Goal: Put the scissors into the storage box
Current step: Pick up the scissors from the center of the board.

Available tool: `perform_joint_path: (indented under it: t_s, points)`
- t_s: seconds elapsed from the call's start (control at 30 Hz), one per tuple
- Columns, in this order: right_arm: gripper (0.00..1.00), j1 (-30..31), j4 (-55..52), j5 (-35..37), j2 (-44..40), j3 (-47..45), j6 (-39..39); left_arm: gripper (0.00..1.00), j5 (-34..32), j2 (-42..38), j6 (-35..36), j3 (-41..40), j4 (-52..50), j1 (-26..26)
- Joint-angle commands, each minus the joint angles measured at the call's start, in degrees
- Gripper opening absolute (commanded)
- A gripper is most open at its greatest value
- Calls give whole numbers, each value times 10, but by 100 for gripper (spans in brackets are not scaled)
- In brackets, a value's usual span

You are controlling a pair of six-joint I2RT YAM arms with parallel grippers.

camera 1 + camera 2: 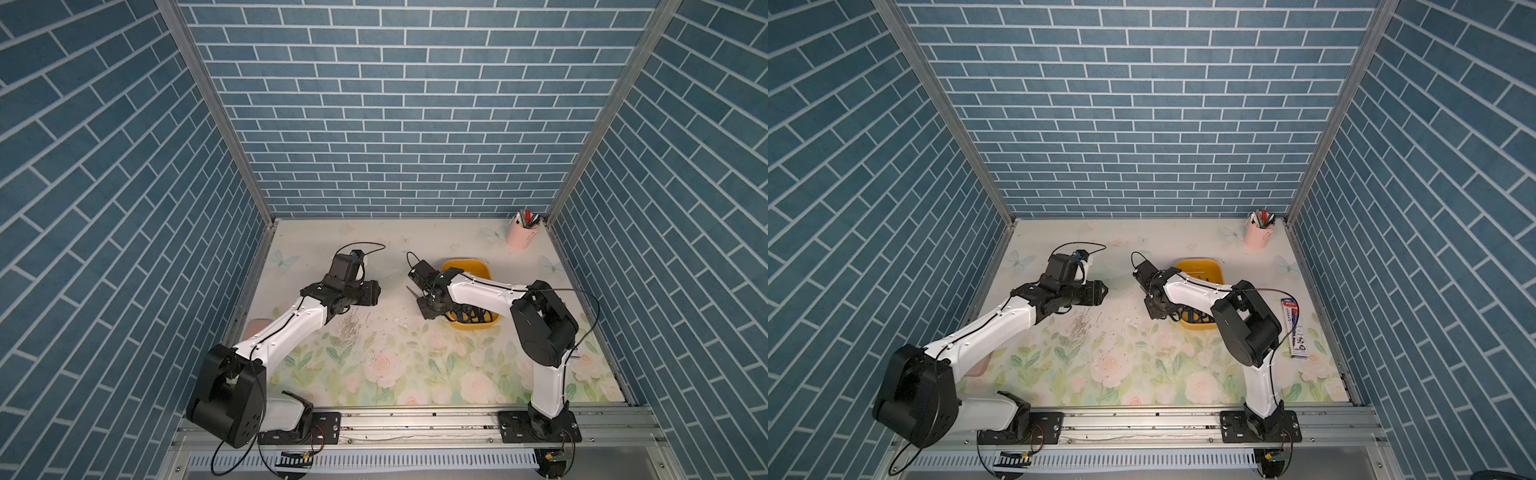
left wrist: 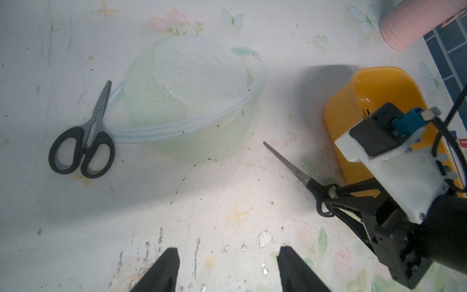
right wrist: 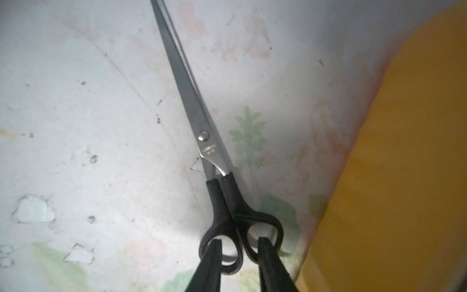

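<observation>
Blue brick walls [image 1: 374, 124] are closing in the bench [image 1: 415, 374], which has a floral mat on top. The right arm [image 1: 482, 289] is reaching across the storage box [image 1: 465, 266] in both top views and covering most of it. The box is sitting right of bench centre, toward the back. The left arm [image 1: 286, 328] is hanging over the left half, hiding the bench under its wrist.

A pink pen cup [image 1: 521, 235] is standing in the back right corner, well apart from the box. A flat pink case [image 1: 257, 326] is peeking out beside the left arm at the left edge. A pen pack [image 1: 1293, 328] is lying right of the right arm, showing in a top view.

Boxed scissors [image 1: 473, 316], black handles, are piling at the box's near end; the count is unclear under the arm. The long scissors [image 3: 202, 126] are lying flat on the bench just beside the box, outside it, blades closed and pointing away from the right jaws. Those jaws are standing slightly parted, one of the fingertips [image 3: 216, 252] at each handle loop, with gaps showing to the middle bars, so they are not clamping.

The short scissors [image 2: 83, 141] are lying on the bench well apart from the box, ahead of the left jaws, which are standing wide apart and empty. Only the left wrist view is showing this pair.
</observation>
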Motion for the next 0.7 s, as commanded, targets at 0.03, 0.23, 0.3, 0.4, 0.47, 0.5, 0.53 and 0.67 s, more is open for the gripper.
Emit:
perform_joint_path:
  t_s: [0.03,0.23,0.3,0.4,0.47,0.5,0.53,0.67]
  points:
    - [30,1,10,-29,6,-11,-24,68,-5,4,0,5,2,1]
    - [31,1,6,-40,9,-32,-14,68,-1,7,-3,5,5,1]
    - [32,1,22,-67,0,-44,-9,68,-2,6,-4,5,4,1]
    - [32,2,30,-106,-3,-41,-7,68,-2,7,-4,4,3,1]
    - [32,5,28,-100,-9,-36,-2,68,-1,7,-5,3,3,1]
    - [32,6,25,-87,-14,-33,3,68,-1,7,-5,3,5,1]
    - [32,5,21,-76,-17,-29,6,68,-2,6,-5,2,4,1]
    - [32,5,-7,-36,-11,0,8,68,-1,7,-4,2,6,1]
